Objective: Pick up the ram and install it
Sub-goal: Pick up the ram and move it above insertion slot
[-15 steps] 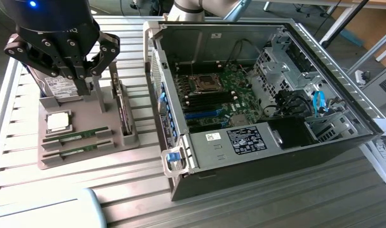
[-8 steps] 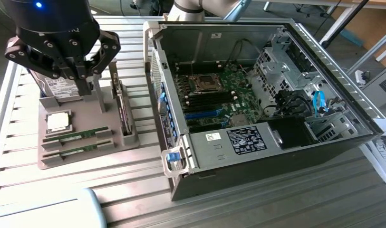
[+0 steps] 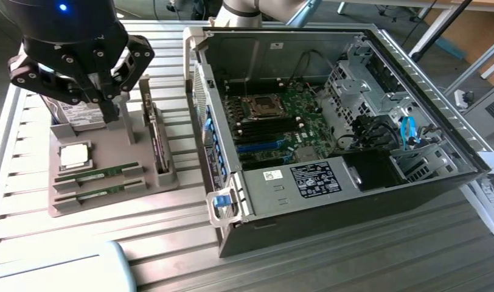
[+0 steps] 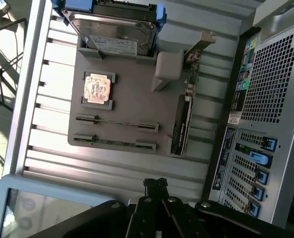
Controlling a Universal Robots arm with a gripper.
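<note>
Ram (image 3: 98, 174): unpicked, both sticks lying in the grey tray (image 3: 109, 152) on the bench (image 3: 328, 267); my gripper (image 3: 109, 115) pressed together, empty, above that tray; installing left undone

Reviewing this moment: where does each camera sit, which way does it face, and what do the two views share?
Exterior view: off the arm, raised, looking down at an angle on the open computer case and, at the exterior view's left, the parts tray; the gripper hangs shut above the tray.
Wrist view: on the wrist, looking down past the gripper's fingers onto the tray and the case's rear grille.
Shared: tray, ram sticks, processor chip, hard drive, upright card, case.
</note>
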